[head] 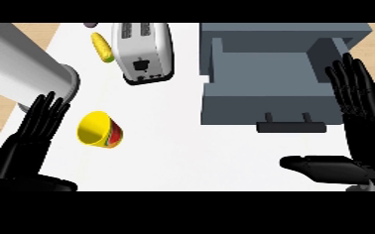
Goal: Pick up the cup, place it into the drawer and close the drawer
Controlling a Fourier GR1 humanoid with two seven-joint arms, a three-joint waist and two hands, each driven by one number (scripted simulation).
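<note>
- Yellow cup stands upright on the white counter, mouth up; the left hand's fingers are straight, just beside it
- Grey drawer stands open; right hand flat at its right side
- Toaster behind, corn cob beside it

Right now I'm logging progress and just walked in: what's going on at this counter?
Nothing is held yet. The yellow cup stands upright on the white counter, beside the open left hand. The grey drawer stands pulled open and empty, the open right hand at its right side.
</note>
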